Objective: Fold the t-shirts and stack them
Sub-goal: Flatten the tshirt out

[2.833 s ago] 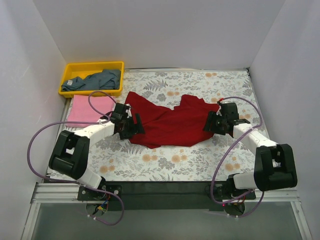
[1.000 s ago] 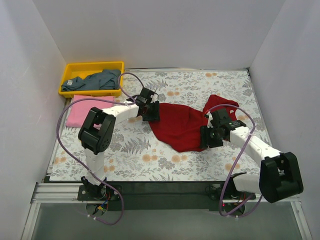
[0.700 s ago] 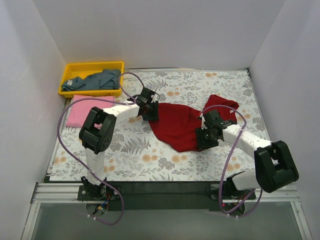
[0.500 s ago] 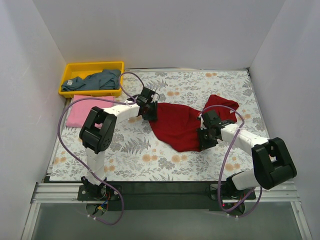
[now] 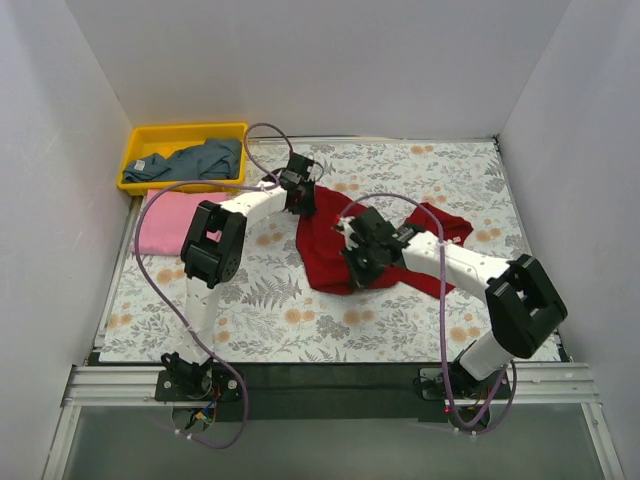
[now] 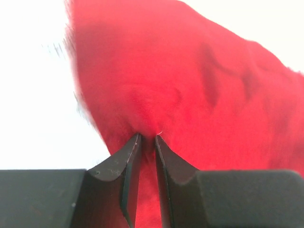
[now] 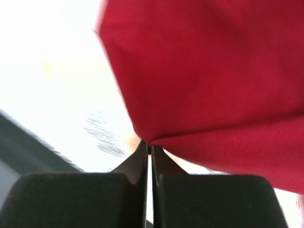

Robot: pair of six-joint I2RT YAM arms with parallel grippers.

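dark red t-shirt (image 5: 320, 245) pinched by left tool (image 6: 147, 138) and right tool (image 7: 149, 145), wrist-view backgrounds washed out white

Overhead wide; wrist views close, sharing red shirt (image 5: 325, 255).

- Centre of the floral-patterned counter (image 5: 300, 322): blocked by the large dark red cloth t-shirt (image 5: 320, 255), the left arm (image 5: 255, 205) and the right arm (image 5: 455, 265).
- Far left corner: yellow plastic bin (image 5: 185, 129) and flat pink cloth t-shirt (image 5: 165, 220) obstruct.
- Near strip and far right corner: open.
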